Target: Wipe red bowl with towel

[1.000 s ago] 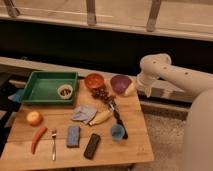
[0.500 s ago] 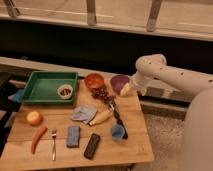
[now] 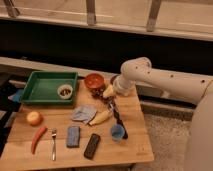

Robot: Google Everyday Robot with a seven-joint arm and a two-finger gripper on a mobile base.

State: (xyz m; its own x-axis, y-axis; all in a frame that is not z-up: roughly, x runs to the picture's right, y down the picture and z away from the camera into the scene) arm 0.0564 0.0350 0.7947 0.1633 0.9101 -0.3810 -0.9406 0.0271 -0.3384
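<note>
The red bowl [image 3: 94,81] stands at the back of the wooden table [image 3: 134,146], just right of the green tray. The towel [image 3: 84,114], a crumpled grey-blue cloth, lies flat on the table in front of the bowl. My gripper [image 3: 108,92] hangs well above the table at the bowl's right side, behind and to the right of the towel. It is apart from the towel and nothing shows in it. The white arm [image 3: 150,77] reaches in from the right.
A green tray [image 3: 40,90] holds a small bowl [image 3: 64,91]. A banana [image 3: 100,117], a dark long-handled utensil [image 3: 118,120], a blue cup [image 3: 117,132], a black remote [image 3: 91,146], a blue sponge [image 3: 73,136], a fork [image 3: 53,144], a red chili [image 3: 37,138] and an orange fruit [image 3: 34,118] also lie on the table.
The arm has swung left, bringing the gripper beside the red bowl and covering most of the purple bowl. The towel and bowl have not moved.
</note>
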